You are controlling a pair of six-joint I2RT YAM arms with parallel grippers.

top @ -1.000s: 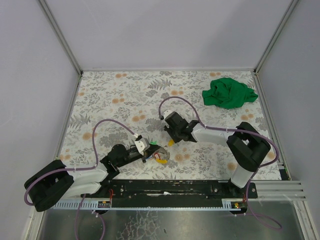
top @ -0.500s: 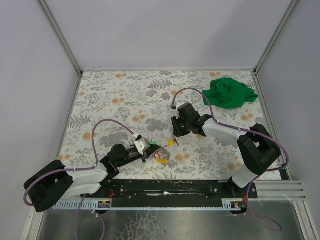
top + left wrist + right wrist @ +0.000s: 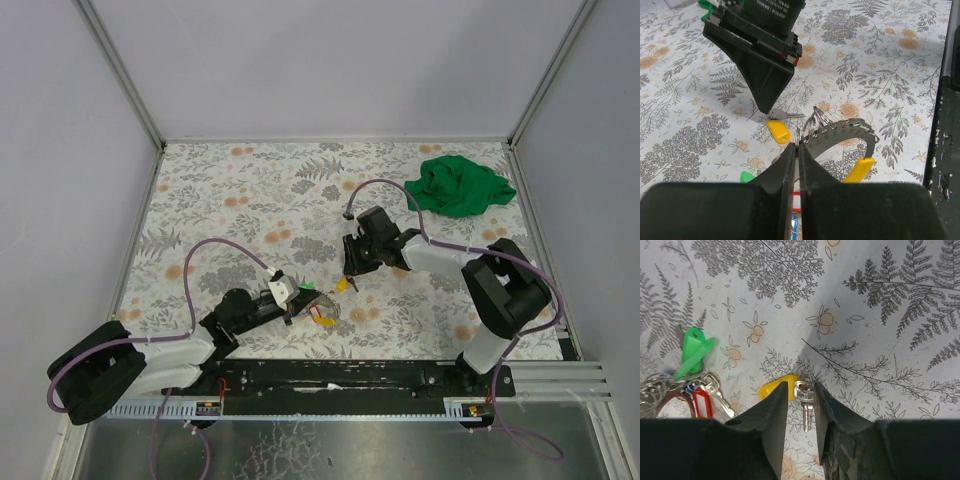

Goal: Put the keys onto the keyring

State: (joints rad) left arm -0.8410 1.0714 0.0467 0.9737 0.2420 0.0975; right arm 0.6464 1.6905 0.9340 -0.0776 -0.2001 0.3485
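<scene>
1. Right end effector (image 3: 801, 399): the two black fingers (image 3: 774, 412) are lowered to the floral-printed surface (image 3: 230, 200), with a narrow gap between them. They straddle the small silver key with the yellow plastic tag (image 3: 804, 399). It cannot be told whether the pads actually press on the key.

2. Yellow-tagged key: it lies flat on the surface. In the right wrist view its long axis runs along the gap between the fingers, with the head at the far end and the blade tip toward the camera. The yellow tag sticks out to the left of the head, partly under the left-hand finger. In the left wrist view the blade points to the right of frame.

3. Left end effector (image 3: 796, 150): the fingers are pressed together, pinching a thin wire loop of the silvery-grey metal keyring (image 3: 847, 131). The keyring stands just beyond the fingertips, close to the yellow-tagged key but apart from it. Its grey band curves to the right and ends at a yellow tag.

4. Small key with the bright green tag (image 3: 694, 352): it lies at the keyring's bunch, beside a red tag. The green tag points up and to the right in the right wrist view. It cannot be told whether this key is threaded on.

5. Crumpled green cloth (image 3: 458, 186): it sits at the far right of the surface, well apart from the work.
</scene>
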